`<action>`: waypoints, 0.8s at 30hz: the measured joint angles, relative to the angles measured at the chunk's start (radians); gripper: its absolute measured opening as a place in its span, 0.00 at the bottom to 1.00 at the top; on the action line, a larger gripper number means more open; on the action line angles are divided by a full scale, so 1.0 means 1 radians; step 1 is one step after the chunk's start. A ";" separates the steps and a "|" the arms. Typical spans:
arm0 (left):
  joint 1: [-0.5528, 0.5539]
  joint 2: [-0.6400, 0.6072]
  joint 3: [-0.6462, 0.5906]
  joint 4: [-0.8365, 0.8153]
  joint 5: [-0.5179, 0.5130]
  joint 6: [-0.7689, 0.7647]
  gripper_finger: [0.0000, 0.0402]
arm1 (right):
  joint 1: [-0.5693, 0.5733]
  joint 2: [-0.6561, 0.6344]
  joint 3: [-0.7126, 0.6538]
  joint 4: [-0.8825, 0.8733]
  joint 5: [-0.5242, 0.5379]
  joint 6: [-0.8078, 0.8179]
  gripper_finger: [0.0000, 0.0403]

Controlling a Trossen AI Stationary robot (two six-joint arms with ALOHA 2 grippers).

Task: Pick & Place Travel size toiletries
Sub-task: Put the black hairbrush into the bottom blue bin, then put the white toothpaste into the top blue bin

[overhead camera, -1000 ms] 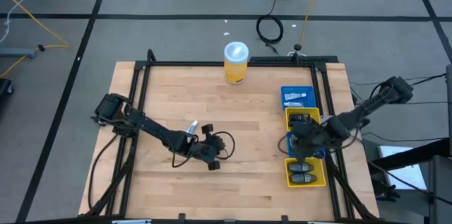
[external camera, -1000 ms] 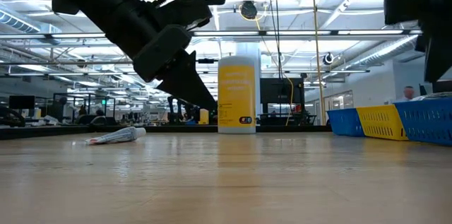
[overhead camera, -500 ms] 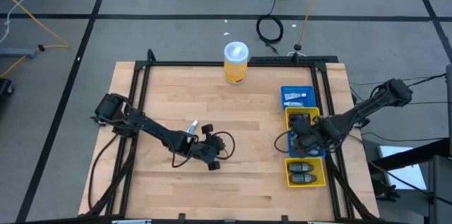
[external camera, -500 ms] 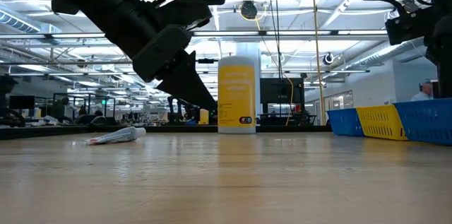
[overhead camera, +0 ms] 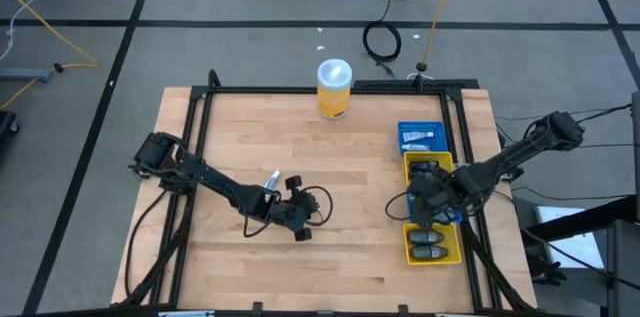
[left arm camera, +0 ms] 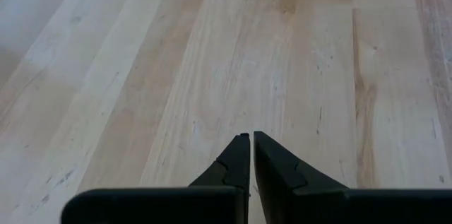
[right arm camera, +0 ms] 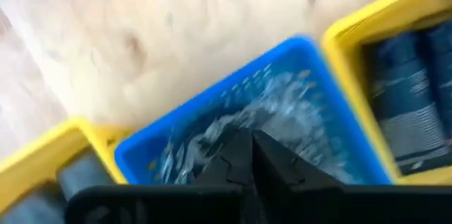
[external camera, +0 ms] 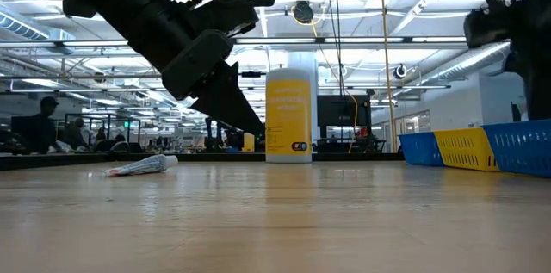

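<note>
A wooden surface (overhead camera: 340,247) is seen, with an open hall behind. The left gripper (left arm camera: 251,141) is closed empty, low over bare wood, a tube (overhead camera: 272,180) just behind it. The right gripper (right arm camera: 246,146) is closed, nothing seen held, hung over a blue bin (right arm camera: 311,111) between yellow bins (overhead camera: 432,247) holding dark toiletries (overhead camera: 430,240).

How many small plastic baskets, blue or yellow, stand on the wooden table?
4, in one row on the right, far to near: blue basket, yellow basket, second blue basket partly under the right gripper, second yellow basket.
</note>
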 joint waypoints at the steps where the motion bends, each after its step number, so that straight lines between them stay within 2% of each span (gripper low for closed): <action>1: 0.000 0.000 0.000 0.000 0.000 0.000 0.06 | 0.000 -0.018 0.000 0.000 0.024 0.006 0.00; 4: 0.000 0.000 0.000 -0.011 0.000 0.005 0.06 | 0.000 -0.077 0.000 0.037 0.095 0.003 0.00; 7: -0.001 -0.007 0.000 -0.084 -0.028 -0.024 0.06 | 0.008 -0.123 0.000 0.162 0.207 -0.096 0.00; 10: -0.001 -0.044 0.001 -0.263 -0.094 -0.155 0.06 | 0.011 -0.137 -0.021 0.392 0.378 -0.273 0.00; 12: -0.001 -0.083 0.002 -0.417 -0.130 -0.279 0.06 | 0.008 -0.128 -0.063 0.599 0.413 -0.434 0.00; 15: -0.006 -0.142 0.002 -0.645 -0.166 -0.474 0.06 | 0.000 -0.090 -0.166 0.990 0.406 -0.692 0.01; 18: -0.030 -0.184 0.002 -0.836 -0.201 -0.632 0.06 | -0.010 -0.020 -0.296 1.417 0.332 -0.905 0.02; 21: -0.044 -0.212 -0.004 -0.957 -0.168 -0.744 0.07 | -0.027 0.068 -0.403 1.764 0.246 -0.982 0.05; 24: -0.045 -0.224 -0.027 -0.947 -0.116 -0.779 0.14 | -0.040 0.153 -0.469 1.964 0.228 -0.979 0.07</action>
